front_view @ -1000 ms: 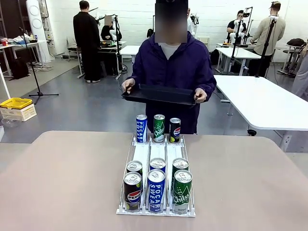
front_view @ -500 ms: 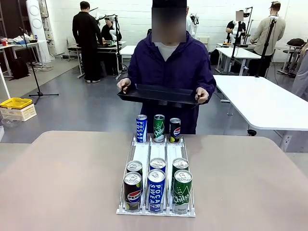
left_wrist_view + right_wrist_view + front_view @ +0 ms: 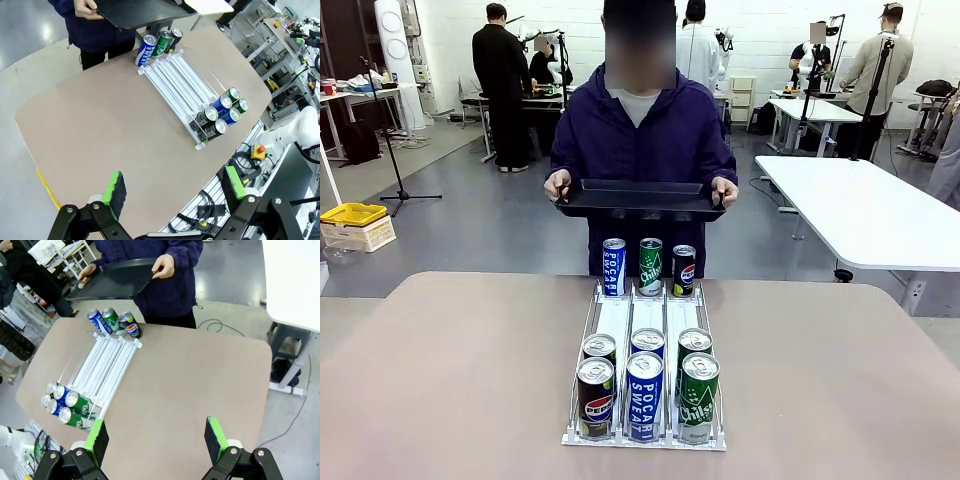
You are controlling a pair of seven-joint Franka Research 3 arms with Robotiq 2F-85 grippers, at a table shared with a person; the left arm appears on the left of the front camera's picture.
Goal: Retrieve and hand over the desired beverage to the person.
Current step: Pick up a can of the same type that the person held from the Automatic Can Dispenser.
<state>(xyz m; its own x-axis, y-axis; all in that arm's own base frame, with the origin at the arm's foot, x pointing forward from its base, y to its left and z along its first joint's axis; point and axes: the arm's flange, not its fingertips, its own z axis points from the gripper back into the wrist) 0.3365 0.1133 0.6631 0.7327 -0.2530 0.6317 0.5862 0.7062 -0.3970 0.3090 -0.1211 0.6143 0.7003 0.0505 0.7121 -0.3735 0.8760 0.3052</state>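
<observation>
Front view: the person [image 3: 638,130] in a dark purple hooded jacket stands at the far edge of the table [image 3: 440,370], holding a black tray [image 3: 638,200] level in front of the body, with one hand [image 3: 557,186] on one end and the other hand [image 3: 724,190] on the opposite end. A clear three-lane rack [image 3: 620,322] runs down the middle of the table, from the person's side toward the robot's side. Three beverages stand upright at its far end, just below the tray: a blue Pocari Sweat can [image 3: 613,267], a green can [image 3: 650,266] and a dark Pepsi can [image 3: 684,270]. At the near end sits a cluster of six cans [image 3: 644,395] in two rows of three, with Pepsi, Pocari Sweat and green labels facing the camera in the front row. Seen from the left wrist view, the left gripper [image 3: 174,185] hangs high above the table's edge, its green-padded fingers spread wide with nothing between them. In the right wrist view, the right gripper [image 3: 156,436] hangs above the table with its fingers likewise parted and bare. Both grippers are well apart from the rack.
</observation>
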